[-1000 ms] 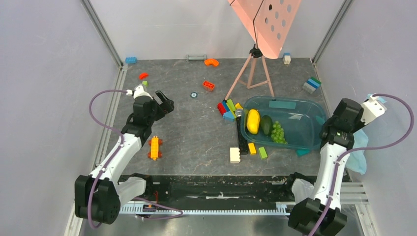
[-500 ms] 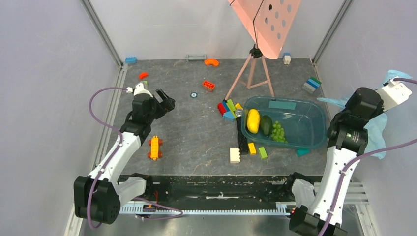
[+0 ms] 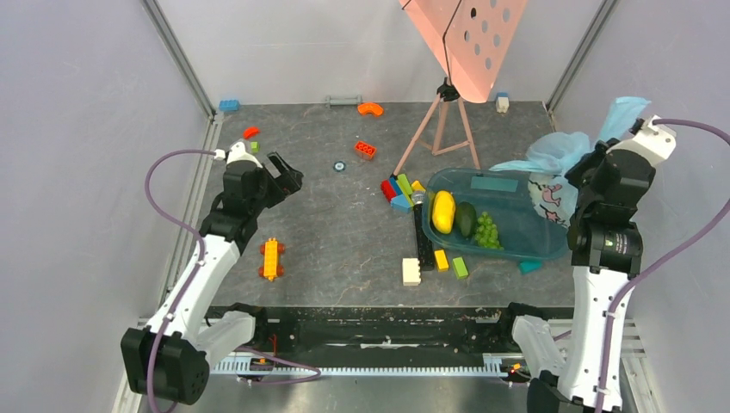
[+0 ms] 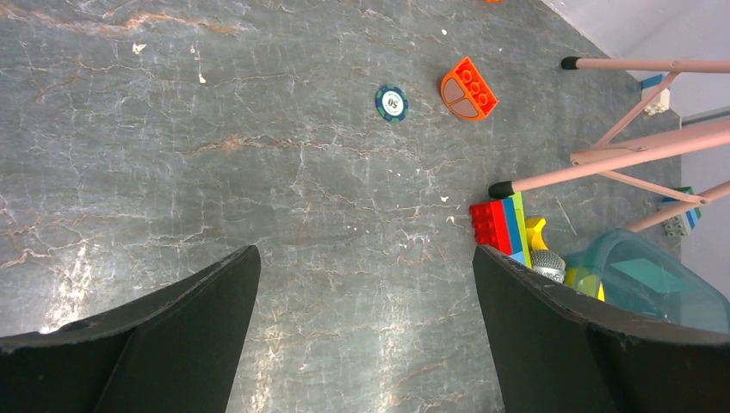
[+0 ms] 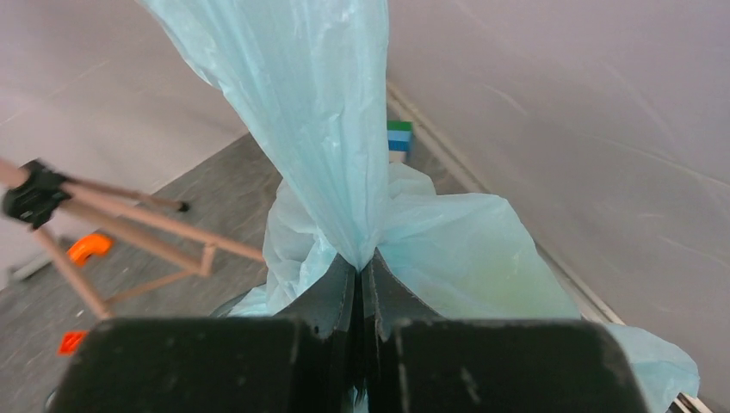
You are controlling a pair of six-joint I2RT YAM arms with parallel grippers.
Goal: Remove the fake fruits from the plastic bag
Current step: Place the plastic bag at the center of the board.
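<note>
- Tabletop (image 3: 327, 224): dark grey slab, marbled with pale veins and faint rusty streaks; matt, with a soft pale sheen (image 4: 64, 284) low on the left in the left wrist view.
- Left wall (image 3: 77, 155), back wall (image 3: 293, 43) and right wall (image 3: 680, 60): plain pale lilac-grey panels closing in the table on three sides.
- Two slanting metal posts, left (image 3: 176, 56) and right (image 3: 581, 52), at the far corners.
- Metal rail (image 3: 194, 206) along the table's left edge.
- Black strip (image 3: 370, 331) across the near edge, with a toothed metal rail (image 3: 361, 368) in front.
- Pink tripod (image 3: 443, 120) at the back, carrying a pink panel (image 3: 465, 39) with round holes.
- Light even, shadows faint.
</note>
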